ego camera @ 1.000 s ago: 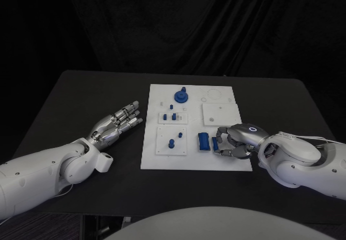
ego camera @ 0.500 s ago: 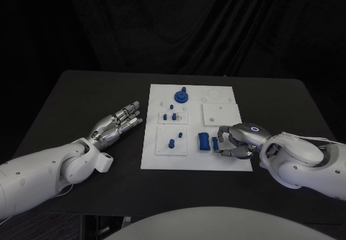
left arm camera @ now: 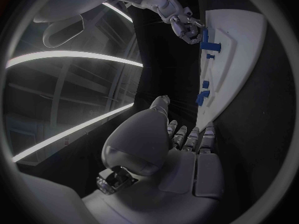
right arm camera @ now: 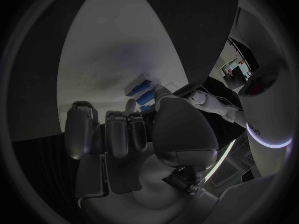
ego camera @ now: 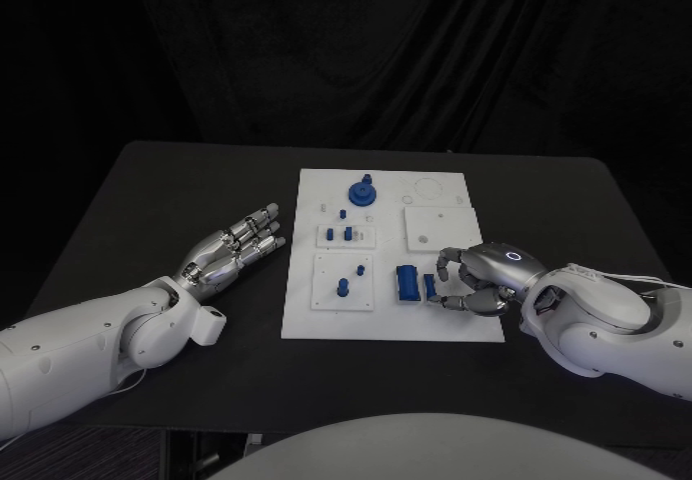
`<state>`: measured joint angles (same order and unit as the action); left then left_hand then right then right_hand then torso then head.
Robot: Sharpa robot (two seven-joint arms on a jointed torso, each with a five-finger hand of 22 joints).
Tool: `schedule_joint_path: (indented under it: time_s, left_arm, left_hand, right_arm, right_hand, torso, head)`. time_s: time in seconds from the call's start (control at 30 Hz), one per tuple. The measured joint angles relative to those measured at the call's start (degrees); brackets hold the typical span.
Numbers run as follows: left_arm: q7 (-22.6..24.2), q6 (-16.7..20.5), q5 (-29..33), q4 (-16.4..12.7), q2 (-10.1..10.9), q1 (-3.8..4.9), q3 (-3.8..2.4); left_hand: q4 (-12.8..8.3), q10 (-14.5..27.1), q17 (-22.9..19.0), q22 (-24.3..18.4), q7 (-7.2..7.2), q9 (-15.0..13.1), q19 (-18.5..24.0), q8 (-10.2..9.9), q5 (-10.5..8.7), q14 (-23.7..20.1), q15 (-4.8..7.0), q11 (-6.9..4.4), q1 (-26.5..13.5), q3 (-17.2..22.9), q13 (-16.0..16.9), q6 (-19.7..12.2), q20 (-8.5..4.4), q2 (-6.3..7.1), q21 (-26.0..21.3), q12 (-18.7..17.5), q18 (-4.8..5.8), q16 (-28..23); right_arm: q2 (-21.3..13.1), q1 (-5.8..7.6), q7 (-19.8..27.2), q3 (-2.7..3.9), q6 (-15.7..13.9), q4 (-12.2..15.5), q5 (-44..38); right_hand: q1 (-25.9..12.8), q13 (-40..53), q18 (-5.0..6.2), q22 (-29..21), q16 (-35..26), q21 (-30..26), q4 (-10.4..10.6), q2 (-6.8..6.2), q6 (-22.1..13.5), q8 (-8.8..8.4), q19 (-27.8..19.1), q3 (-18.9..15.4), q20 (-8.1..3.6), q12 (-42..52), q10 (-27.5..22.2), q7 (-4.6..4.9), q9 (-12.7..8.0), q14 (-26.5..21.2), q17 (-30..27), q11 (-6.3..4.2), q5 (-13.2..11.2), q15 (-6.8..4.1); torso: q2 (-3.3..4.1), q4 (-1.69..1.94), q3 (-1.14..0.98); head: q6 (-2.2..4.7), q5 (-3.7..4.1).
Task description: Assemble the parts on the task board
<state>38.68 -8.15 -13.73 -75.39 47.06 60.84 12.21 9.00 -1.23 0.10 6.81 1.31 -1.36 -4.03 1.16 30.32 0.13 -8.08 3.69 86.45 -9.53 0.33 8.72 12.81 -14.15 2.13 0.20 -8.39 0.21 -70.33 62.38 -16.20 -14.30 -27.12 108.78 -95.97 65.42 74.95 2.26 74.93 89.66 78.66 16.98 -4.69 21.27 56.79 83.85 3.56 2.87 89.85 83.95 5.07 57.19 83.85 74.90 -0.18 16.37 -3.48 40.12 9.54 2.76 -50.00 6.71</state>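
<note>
Currently silver many-fingered right hand (ego camera: 480,278) hovers over near right part of flat white rectangular task board (ego camera: 454,325), fingers curled beside two small blue cylindrical parts (ego camera: 417,283) lying side by side; contact cannot tell, no hold. Silver left hand (ego camera: 235,247) hovers over black table (ego camera: 159,190) left of board, fingers straight and slightly apart, holding nothing. Larger blue knob part (ego camera: 361,191) stands at board's far end; small blue pegs (ego camera: 345,234) stand in middle blocks.

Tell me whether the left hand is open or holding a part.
Open. The left hand hovers over the black table beside the task board, fingers extended, holding nothing.
</note>
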Motion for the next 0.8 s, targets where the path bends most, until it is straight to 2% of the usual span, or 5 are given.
schedule_joint_path:
  time_s: [0.27, 0.4, 0.53, 0.8]
  left_arm:
    - [0.0, 0.0, 0.0, 0.0, 0.0, -0.05, 0.0]
    - [0.0, 0.0, 0.0, 0.0, 0.0, -0.06, 0.0]
    - [0.0, 0.0, 0.0, 0.0, -0.1, -0.07, 0.0]
    - [-0.1, -0.1, 0.0, 0.1, -0.1, -0.1, 0.0]
  left_hand:
    - [0.0, 0.0, 0.0, 0.0, 0.0, 0.0, 0.0, 0.0, 0.0, 0.0, 0.0, 0.0, -0.2, 0.0, 0.0, 0.0, 0.0, -0.23, 0.0, 0.0, 0.0, 0.0]
    - [0.0, 0.0, 0.0, 0.0, 0.0, 0.0, 0.0, 0.0, 0.0, 0.0, 0.0, 0.0, -0.2, 0.0, 0.0, 0.0, 0.0, -0.23, 0.0, 0.0, 0.0, 0.0]
    - [0.0, 0.0, 0.0, 0.0, 0.0, 0.0, 0.0, 0.0, 0.0, 0.0, 0.0, 0.0, -0.2, 0.0, 0.0, 0.0, 0.0, -0.23, 0.0, 0.0, 0.0, 0.0]
    - [0.0, 0.0, 0.0, 0.0, 0.0, 0.0, 0.0, 0.0, 0.0, 0.0, 0.0, 0.0, -0.2, 0.0, 0.0, 0.0, 0.0, -0.23, 0.0, 0.0, 0.0, 0.0]
  right_arm:
    - [0.3, 0.0, 0.1, 0.0, -0.1, -0.6, 0.0]
    - [0.5, 0.0, 0.0, 0.0, 0.1, -0.8, 0.0]
    - [0.8, 0.0, 0.0, 0.0, 0.4, -1.1, 0.0]
    - [1.4, 0.0, -0.2, 0.0, 1.0, -1.7, 0.0]
  right_hand:
    - [-0.5, 0.0, 0.0, 0.0, 0.0, 0.0, -0.5, 0.56, 0.2, 0.25, 0.0, 0.4, 0.0, 0.0, 0.0, -0.2, -0.3, 0.0, 0.0, -0.01, 0.0, 0.0]
    - [0.5, 0.0, 0.0, 0.0, 0.0, 0.0, -0.6, 1.31, 0.2, 0.5, 0.0, 0.9, 0.0, 0.0, 0.0, -0.2, -0.6, 0.0, 0.0, -0.01, 0.0, 0.0]
    - [3.8, 0.0, 0.0, 0.0, 0.0, 0.0, -1.2, 1.06, 0.2, 0.96, 0.0, 1.7, 0.0, 0.0, 0.0, -0.2, -1.1, 0.0, 0.0, -0.01, 0.0, 0.0]
    - [4.7, 0.0, 0.0, 0.0, 0.0, 0.0, -1.3, 1.09, 0.2, 0.96, 0.0, 1.8, 0.0, 0.0, 0.0, -0.2, -1.3, 0.0, 0.0, -0.01, 0.0, 0.0]
  torso:
    - [0.0, 0.02, 0.03]
    - [0.0, 0.05, 0.04]
    - [0.0, 0.08, 0.06]
    - [0.0, 0.09, 0.1]
  head:
    - [0.0, 0.02]
    - [0.0, 0.05]
    - [0.0, 0.1]
    - [0.0, -0.01]
